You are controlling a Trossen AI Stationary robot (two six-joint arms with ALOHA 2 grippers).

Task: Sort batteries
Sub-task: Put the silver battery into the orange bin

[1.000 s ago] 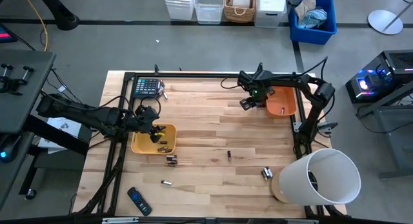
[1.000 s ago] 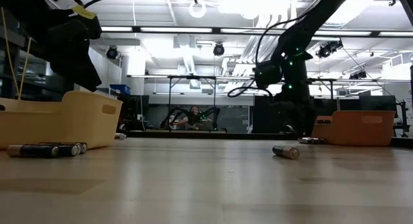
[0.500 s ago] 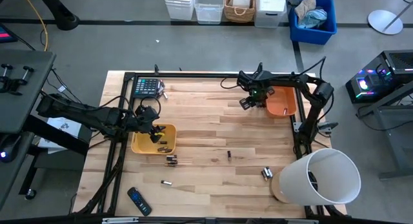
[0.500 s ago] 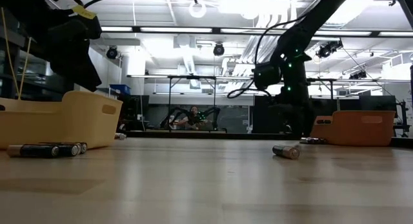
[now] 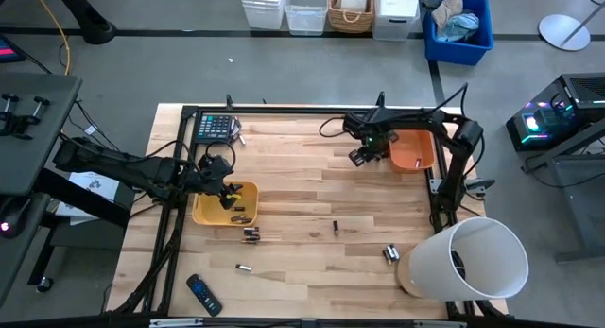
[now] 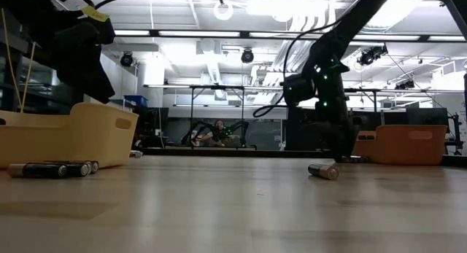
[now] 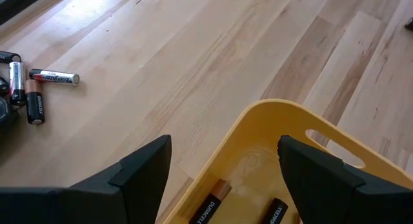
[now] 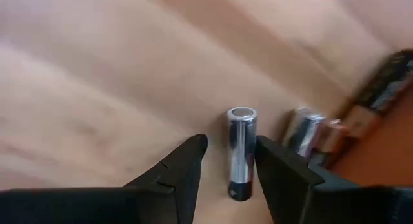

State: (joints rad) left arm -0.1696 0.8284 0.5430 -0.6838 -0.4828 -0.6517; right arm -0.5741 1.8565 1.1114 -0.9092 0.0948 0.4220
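Two bins sit on my table [image 5: 312, 186], and I am picking up a cell from beside the orange bin.

High view: my left gripper [image 5: 228, 198] hangs over the yellow bin, which holds a few batteries [image 5: 240, 215]. Just past that bin's near edge lies a pair of cells [image 5: 250, 234], and another single [image 5: 243, 267] lies farther toward the front. One dark cell [image 5: 335, 229] lies to the right of the yellow bin, mid-table, and two more [image 5: 389, 254] lie farther right beside a white bucket [image 5: 468, 260] (it stands upright). My right gripper [image 5: 358, 156] is well right of the yellow bin, just beside the orange bin [image 5: 414, 150]. A calculator [image 5: 215, 128] sits behind the yellow bin, a remote [image 5: 203, 294] in front of it.

Low view: the yellow bin stands at the left with cells lying against its base; one cell [image 6: 322, 170] lies far to its right, before the orange bin.

Left wrist view: my fingers [image 7: 145, 172] stand wide apart above the yellow bin's rim, holding nothing; two copper-banded cells lie inside, and at least four more [image 7: 31, 88] lie on the wood beyond.

Right wrist view: my fingers [image 8: 184, 169] are closing on a silvery cell [image 8: 241, 150], upright between them, far from the yellow bin.
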